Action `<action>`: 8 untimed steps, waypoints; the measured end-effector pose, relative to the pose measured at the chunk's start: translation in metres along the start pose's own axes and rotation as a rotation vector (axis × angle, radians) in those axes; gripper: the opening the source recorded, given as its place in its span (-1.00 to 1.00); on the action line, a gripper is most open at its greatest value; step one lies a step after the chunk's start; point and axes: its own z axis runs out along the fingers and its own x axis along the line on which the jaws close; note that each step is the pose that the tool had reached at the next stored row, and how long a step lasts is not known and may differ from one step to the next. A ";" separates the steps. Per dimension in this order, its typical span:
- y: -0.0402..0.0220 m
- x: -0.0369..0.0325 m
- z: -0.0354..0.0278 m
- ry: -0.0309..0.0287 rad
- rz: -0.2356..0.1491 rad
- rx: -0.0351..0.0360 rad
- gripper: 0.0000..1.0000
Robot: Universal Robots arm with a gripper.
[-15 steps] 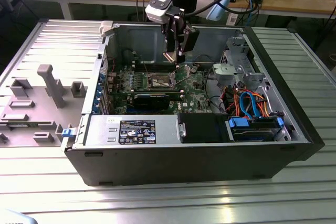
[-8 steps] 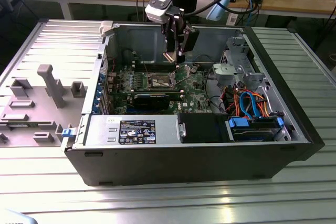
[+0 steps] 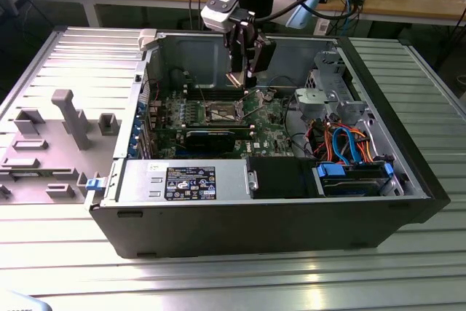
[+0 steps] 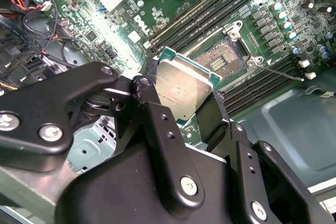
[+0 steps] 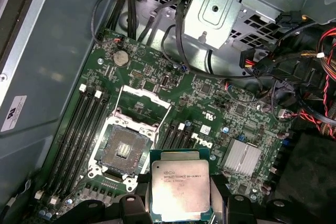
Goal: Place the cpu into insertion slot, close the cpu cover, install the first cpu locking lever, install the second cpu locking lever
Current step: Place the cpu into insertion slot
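The cpu [image 5: 180, 184] is held clamped by its edges in the gripper [image 5: 180, 205], above and just beside the insertion slot [image 5: 124, 150], not yet seated. The slot is seen bare, with the cpu cover [image 5: 142, 92] raised open at one edge, so every step is judged outstanding.

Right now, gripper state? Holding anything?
The gripper: closed on the cpu, which is not yet in the empty insertion slot.

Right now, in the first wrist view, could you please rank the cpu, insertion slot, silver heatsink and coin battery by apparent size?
1. cpu and insertion slot: they look alike, and the cpu is nearer the camera, so unranked.
2. silver heatsink
3. coin battery
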 end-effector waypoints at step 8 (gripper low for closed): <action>0.0000 0.0000 0.0000 -0.0026 0.007 0.0021 0.09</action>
